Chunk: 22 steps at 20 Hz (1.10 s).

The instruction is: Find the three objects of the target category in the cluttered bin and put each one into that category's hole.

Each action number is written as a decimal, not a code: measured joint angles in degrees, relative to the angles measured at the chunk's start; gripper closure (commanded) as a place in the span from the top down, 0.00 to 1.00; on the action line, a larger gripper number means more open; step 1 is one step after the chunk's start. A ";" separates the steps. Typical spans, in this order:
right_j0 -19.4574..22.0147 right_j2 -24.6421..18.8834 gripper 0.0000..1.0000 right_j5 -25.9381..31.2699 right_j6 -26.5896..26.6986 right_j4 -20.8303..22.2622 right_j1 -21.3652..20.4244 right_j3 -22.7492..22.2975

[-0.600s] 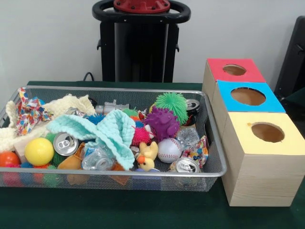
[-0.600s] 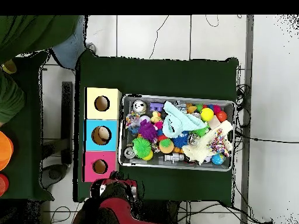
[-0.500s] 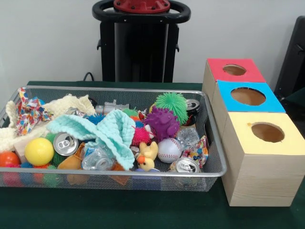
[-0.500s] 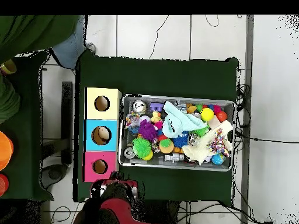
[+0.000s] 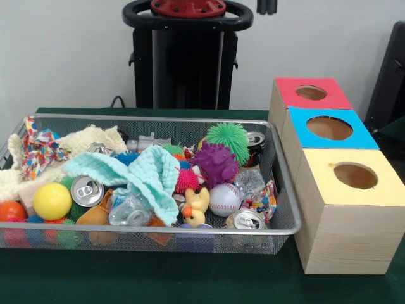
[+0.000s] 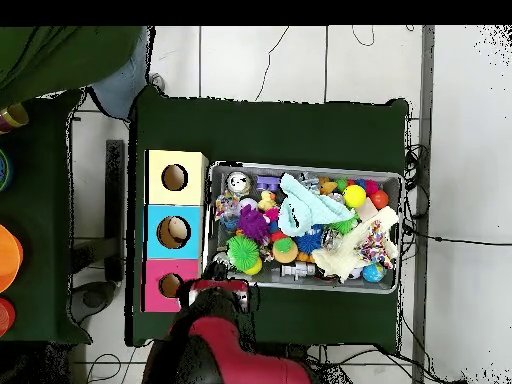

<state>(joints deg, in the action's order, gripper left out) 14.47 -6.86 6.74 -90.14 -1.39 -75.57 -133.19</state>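
Observation:
A wire mesh bin (image 5: 158,229) holds a jumble of toys, cans and cloths. Among them are a baseball (image 5: 224,199), a yellow ball (image 5: 52,201), a purple spiky ball (image 5: 215,163), a green spiky ball (image 5: 228,138), a rubber duck (image 5: 196,208), drink cans (image 5: 86,190) and a mint cloth (image 5: 139,174). To the bin's right stand three wooden boxes, each with a round hole: red (image 5: 311,93), blue (image 5: 329,128) and yellow (image 5: 354,176). My gripper (image 5: 266,6) shows only as dark tips at the top edge, high above the red box. Overhead, my gripper (image 6: 222,293) hangs by the bin's corner beside the red box (image 6: 171,286).
The bin (image 6: 300,166) and boxes rest on a green tablecloth (image 6: 270,130). A patterned cloth (image 5: 38,149) and a cream cloth (image 5: 88,139) fill the bin's far left. A person's green sleeve (image 6: 60,60) shows at the overhead view's top left. An orange object (image 6: 8,260) sits at its left edge.
My arm has swung out from its drawn-back pose toward the bin's corner near the red box, and its tips now show in the front view. The person's sleeve has shifted.

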 measured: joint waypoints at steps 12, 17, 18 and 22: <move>4.29 -4.71 0.00 -28.54 0.00 13.43 20.02 4.59; 4.92 -6.18 0.00 -27.87 0.00 16.28 23.94 6.38; 5.42 -6.80 0.00 -27.72 0.00 17.16 24.53 6.75; 8.75 -9.87 0.00 -26.44 0.00 20.52 24.71 7.15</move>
<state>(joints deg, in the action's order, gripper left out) 23.23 -16.73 -19.70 -90.14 19.13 -50.86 -126.04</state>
